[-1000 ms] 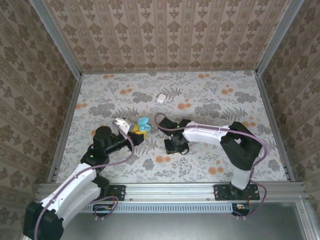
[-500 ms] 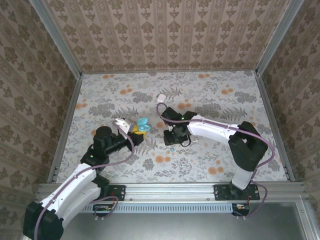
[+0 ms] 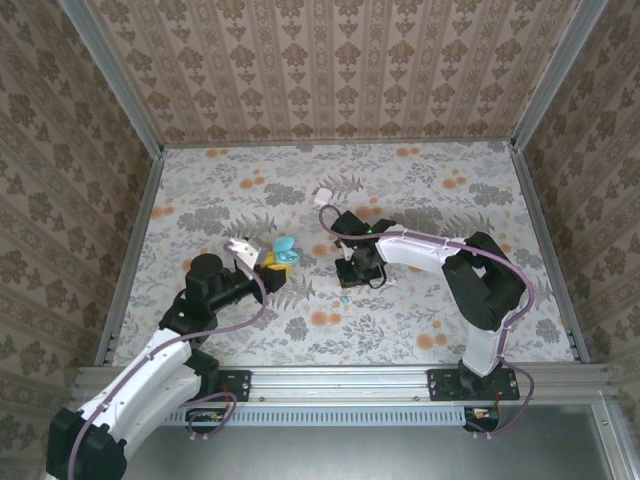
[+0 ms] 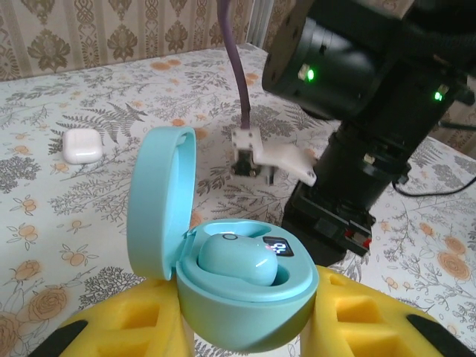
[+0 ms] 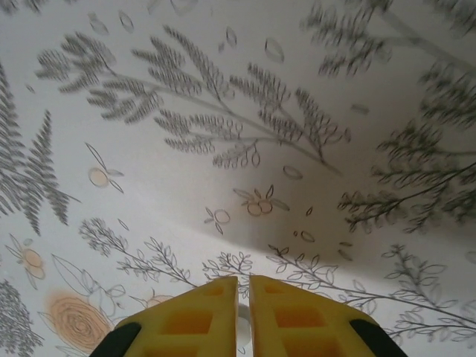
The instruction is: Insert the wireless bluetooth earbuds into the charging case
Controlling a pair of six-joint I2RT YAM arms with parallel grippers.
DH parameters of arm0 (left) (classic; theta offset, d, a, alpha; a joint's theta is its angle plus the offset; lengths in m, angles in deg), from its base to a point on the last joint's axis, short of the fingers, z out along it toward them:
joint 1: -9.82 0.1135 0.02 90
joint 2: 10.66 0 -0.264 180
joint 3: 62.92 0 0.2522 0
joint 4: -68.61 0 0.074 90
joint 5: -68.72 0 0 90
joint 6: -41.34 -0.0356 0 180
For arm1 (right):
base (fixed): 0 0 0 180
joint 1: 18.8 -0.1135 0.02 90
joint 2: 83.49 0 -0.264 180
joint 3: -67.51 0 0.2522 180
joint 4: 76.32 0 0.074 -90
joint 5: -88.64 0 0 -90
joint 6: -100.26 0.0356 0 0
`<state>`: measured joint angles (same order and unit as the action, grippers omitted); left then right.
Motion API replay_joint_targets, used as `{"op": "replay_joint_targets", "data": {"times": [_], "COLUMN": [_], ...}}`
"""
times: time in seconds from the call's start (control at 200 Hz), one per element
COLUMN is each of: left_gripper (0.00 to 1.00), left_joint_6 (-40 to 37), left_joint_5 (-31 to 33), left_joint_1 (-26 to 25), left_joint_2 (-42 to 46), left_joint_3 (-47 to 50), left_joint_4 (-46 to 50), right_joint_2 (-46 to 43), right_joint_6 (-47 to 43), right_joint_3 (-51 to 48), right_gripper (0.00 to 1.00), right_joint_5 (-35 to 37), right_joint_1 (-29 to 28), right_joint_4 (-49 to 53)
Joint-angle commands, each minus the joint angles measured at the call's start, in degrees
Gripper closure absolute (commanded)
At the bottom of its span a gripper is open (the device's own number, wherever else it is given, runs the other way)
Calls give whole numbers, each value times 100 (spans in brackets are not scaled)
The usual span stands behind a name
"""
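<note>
**Top view with both wrist views.** Loose teal earbud (image 3: 342, 297) lies on the table (image 3: 450, 200), outside either case; it is too small for its long axis to be told. Seated teal earbud (image 4: 236, 260) rests in the teal charging case (image 4: 223, 297), its long axis running 9 to 3 o'clock in the left wrist view; the lid stands open at 9 o'clock. Left gripper (image 3: 272, 260) holds this case, its yellow fingers (image 4: 134, 327) closed on the lower shell, opening upward. Right gripper (image 3: 358, 272) points down at the table; its fingers (image 5: 186, 316) are drawn together to a sliver, and a pale speck low in that gap cannot be identified.

**Governing relation, top view:** the loose bud lies at 7 o'clock of the right gripper, just beside it and not between the fingers; the teal case lies at 10 o'clock of the bud, near. The right arm is nearer, and the left is occupied. The next move probably needs the right fingers to part and shift toward 7 o'clock before coming down over the bud. White case (image 3: 323, 196), lid down, sits at 11 o'clock of the right gripper, apart from the teal case.
</note>
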<state>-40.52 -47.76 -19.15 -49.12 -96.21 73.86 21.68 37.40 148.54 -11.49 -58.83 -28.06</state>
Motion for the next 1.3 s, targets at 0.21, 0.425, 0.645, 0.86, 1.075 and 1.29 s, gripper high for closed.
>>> {"op": "replay_joint_targets", "data": {"times": [0.21, 0.425, 0.645, 0.86, 1.075, 1.29], "left_gripper": [72, 72, 72, 72, 72, 72], "left_joint_6": [201, 227, 267, 234, 179, 160], "left_joint_5": [121, 117, 134, 126, 143, 189], "left_joint_1": [-57, -65, -101, -109, -109, -109], "left_joint_2": [180, 233, 242, 276, 481, 592], "left_joint_3": [-76, -77, -55, -69, -51, 28], "left_joint_4": [33, 80, 34, 68, 248, 257], "right_joint_2": [10, -294, -565, -661, -1088, -1242], "right_joint_6": [406, 813, 1244, 1441, 1457, 1487], "right_joint_3": [-775, -1142, -1209, -1027, -775, -212], "right_gripper": [89, 89, 89, 88, 85, 73], "right_joint_5": [-614, -534, -407, -243, 333, 834], "right_joint_1": [-132, -191, -267, -277, -277, -529], "right_joint_4": [-645, -683, -472, -26, 448, 980]}}
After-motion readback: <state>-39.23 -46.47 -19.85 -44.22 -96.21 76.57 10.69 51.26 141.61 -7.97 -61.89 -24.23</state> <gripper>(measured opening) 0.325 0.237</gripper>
